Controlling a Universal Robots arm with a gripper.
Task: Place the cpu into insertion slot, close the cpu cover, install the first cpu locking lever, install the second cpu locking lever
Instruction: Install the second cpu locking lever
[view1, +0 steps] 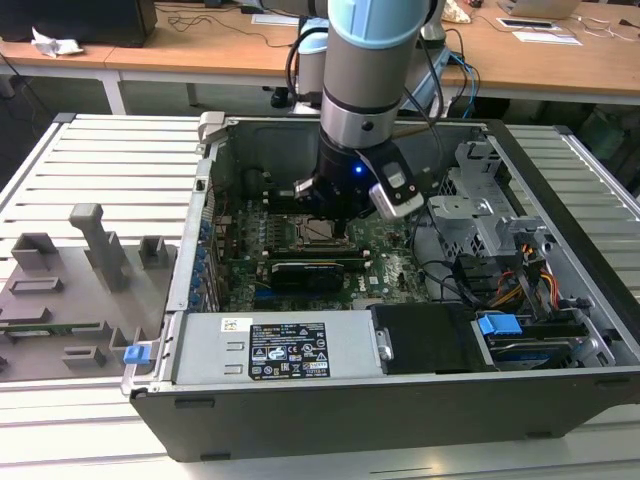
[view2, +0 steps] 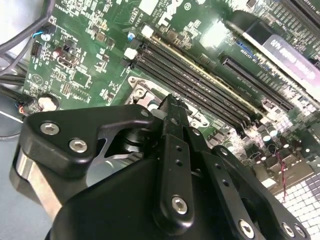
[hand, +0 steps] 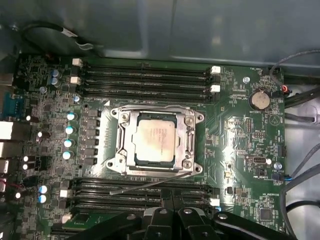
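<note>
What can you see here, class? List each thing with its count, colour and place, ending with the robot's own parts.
computer case: one, dark grey, open on the slatted table.
circuit board: one, green, lying flat inside the case.
cpu: one, silvery-beige, seated in the insertion slot mid-board.
cpu cover: one, silvery frame, down around the cpu.
locking lever: one thin silvery rod, slanting along the socket's edge.
memory slots: long, black, in rows on two sides of the socket.
grey fixture tray: one, on the table at the exterior view's left.
arm: one, grey and blue, reaching down into the case.
gripper: one, black, just above the board beside the socket.
</note>
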